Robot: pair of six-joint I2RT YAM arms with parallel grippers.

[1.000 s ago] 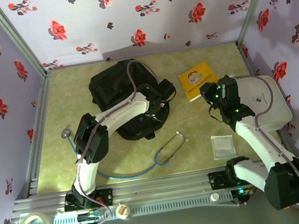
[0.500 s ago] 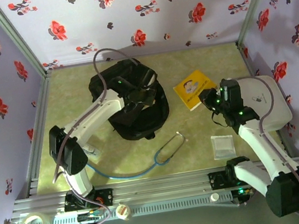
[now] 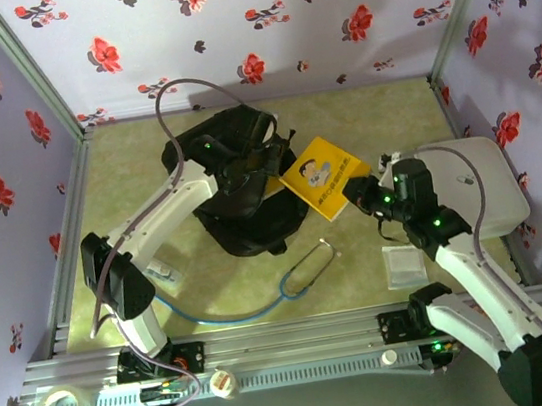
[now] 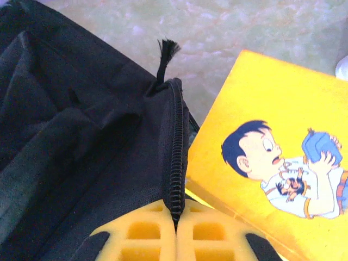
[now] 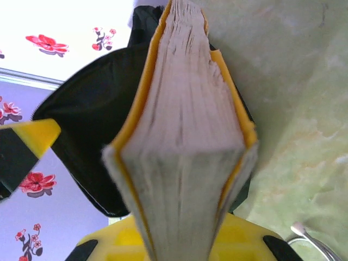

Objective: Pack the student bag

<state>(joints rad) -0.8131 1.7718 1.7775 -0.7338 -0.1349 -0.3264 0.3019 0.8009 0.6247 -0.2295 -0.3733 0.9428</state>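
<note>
Pinching the zip edge of the large black soft fabric backpack (image 3: 254, 227), the left gripper (image 4: 175, 239) is clamped fully closed on it, apparently to lift the mouth open. The right gripper (image 5: 179, 247) grips a yellow-covered paperback book (image 3: 323, 177), aimed edge-on at that opening, just beside the backpack at mid-table. The backpack's interior is dark, and I cannot tell what it contains.

Student bag (image 3: 250, 228): middle hidden under left arm (image 3: 163, 212). Yellow book (image 3: 321, 176) beside bag: cover text too small to read.
</note>
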